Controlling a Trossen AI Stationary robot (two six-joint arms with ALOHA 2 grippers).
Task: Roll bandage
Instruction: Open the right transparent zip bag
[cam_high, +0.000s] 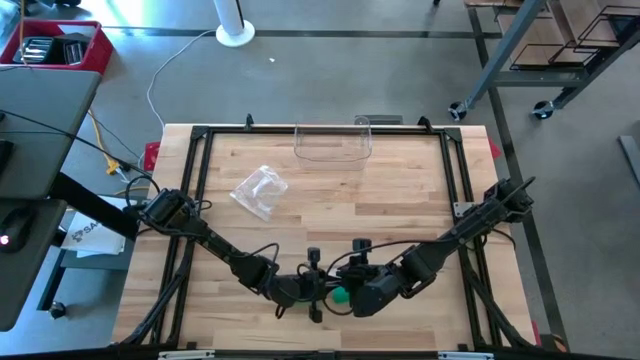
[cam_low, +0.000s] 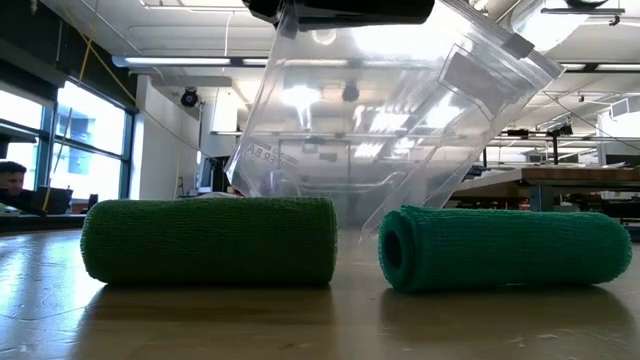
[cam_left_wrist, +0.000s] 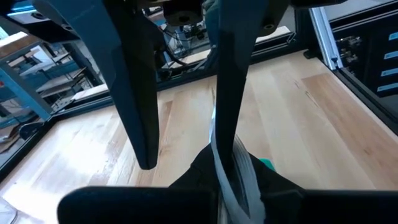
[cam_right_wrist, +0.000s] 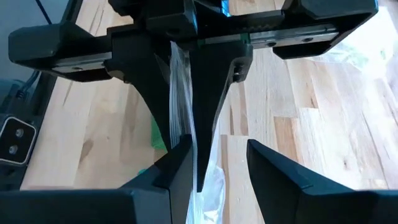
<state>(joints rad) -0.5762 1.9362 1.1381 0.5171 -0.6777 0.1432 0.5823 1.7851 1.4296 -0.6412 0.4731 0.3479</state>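
— Two green rolls (cam_low: 208, 240) (cam_low: 505, 248) lie on the table (cam_low: 320, 320), just below the clear bag (cam_low: 400, 110).
— Grippers?
— Left gripper (cam_right_wrist: 186, 93) pinches the bag's edge tight; right gripper (cam_right_wrist: 214, 165) stands apart around it.

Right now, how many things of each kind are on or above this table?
Green bandage rolls: 2
Clear plastic bags: 2, one hanging, one crumpled on the table
Clear bin: 1
Grippers: 2, left gripper shut on the hanging bag, right gripper open beside it
Total: 7
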